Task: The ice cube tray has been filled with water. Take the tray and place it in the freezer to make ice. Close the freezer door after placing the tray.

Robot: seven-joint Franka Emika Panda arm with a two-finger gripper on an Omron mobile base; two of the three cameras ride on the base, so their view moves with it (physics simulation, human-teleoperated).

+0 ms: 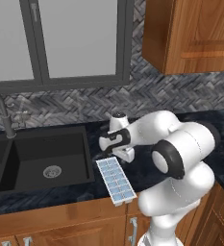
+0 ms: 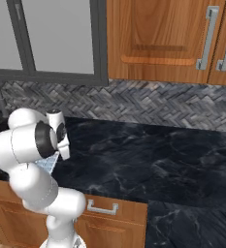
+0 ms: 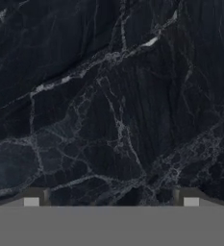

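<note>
Gripper (image 3: 111,199) wide open above counter behind ice cube tray (image 1: 115,180)

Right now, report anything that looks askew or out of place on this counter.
The ice cube tray lies at an angle beside the sink, its near end jutting past the front edge of the counter. Its cells look full, and no spill shows.

The small white rectangular plastic ice cube tray (image 1: 115,180) lies flat on the dark marble counter, its long axis running from 11 to 5 o'clock. Two rows of square cells hold pale-blue water (image 1: 114,177). Its 5 o'clock end reaches the counter's front edge.
</note>
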